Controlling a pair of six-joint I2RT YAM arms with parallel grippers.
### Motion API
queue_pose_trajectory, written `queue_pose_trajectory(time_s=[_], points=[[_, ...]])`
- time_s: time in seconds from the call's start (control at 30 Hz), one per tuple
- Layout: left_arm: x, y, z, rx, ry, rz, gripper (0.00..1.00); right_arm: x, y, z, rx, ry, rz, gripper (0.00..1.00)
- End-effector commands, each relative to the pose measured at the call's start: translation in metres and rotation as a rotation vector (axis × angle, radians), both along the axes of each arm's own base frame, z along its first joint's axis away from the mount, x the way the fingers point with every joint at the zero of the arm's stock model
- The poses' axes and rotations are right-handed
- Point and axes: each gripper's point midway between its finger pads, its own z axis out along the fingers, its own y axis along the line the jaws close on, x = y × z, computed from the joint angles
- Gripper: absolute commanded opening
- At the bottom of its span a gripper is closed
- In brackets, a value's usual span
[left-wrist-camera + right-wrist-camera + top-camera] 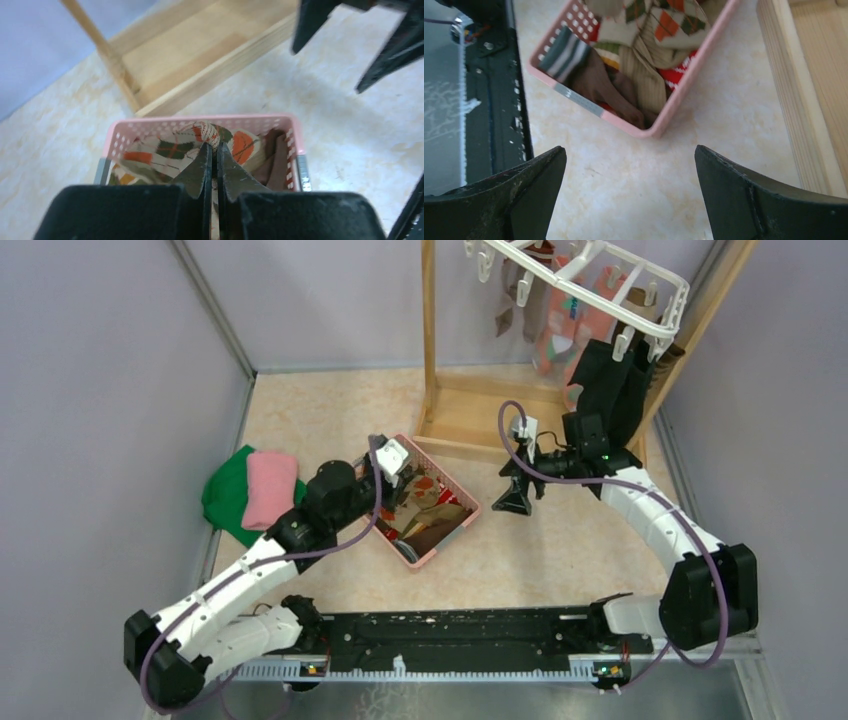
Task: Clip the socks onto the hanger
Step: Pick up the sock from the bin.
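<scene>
Several socks lie in a pink basket [470, 510] at mid-table. My left gripper [214, 145] is above it and is shut on the brown-orange argyle sock [170, 150], with a pinch of its fabric bunched at the fingertips. In the top view the left gripper [408, 483] is over the basket's far end. My right gripper [630, 150] hangs open over bare table just right of the basket [674, 110], holding nothing. A brown sock [599, 80] and a striped one [566, 52] fill the basket's near end. The white hanger [620, 280] hangs at top right, with socks [555, 330] clipped under it.
The wooden stand's base [470, 420] sits just beyond the basket. Folded green and pink cloths [250, 490] lie at the left, near the wall. A black rail [450, 635] runs along the near edge between the arm bases.
</scene>
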Motion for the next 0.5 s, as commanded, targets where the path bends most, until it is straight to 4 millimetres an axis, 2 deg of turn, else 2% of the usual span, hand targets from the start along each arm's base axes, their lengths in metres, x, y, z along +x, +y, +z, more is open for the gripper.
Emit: queue_pose_trajectory(time_s=[0.0,0.07,0.27,0.33,0.47], points=[[-0.024,-0.026,0.075,-0.278,-0.287,-0.202,0.0,-0.009,0.034,0.053,0.158,-0.082,0.187,0.98],[-0.027,-0.029,0.085,-0.325,-0.279,-0.227,0.0,-0.007,0.042,0.063,0.164,-0.105,0.21,0.98],[-0.04,-0.049,0.095,-0.429,-0.191,-0.369,0.0,-0.005,0.058,0.087,0.188,-0.157,0.257,0.98],[-0.041,-0.049,0.098,-0.479,-0.153,-0.39,0.0,-0.008,0.057,0.088,0.191,-0.172,0.273,0.98],[-0.046,-0.048,0.107,-0.578,-0.108,-0.466,0.0,-0.022,0.055,0.073,0.204,-0.15,0.307,0.98]])
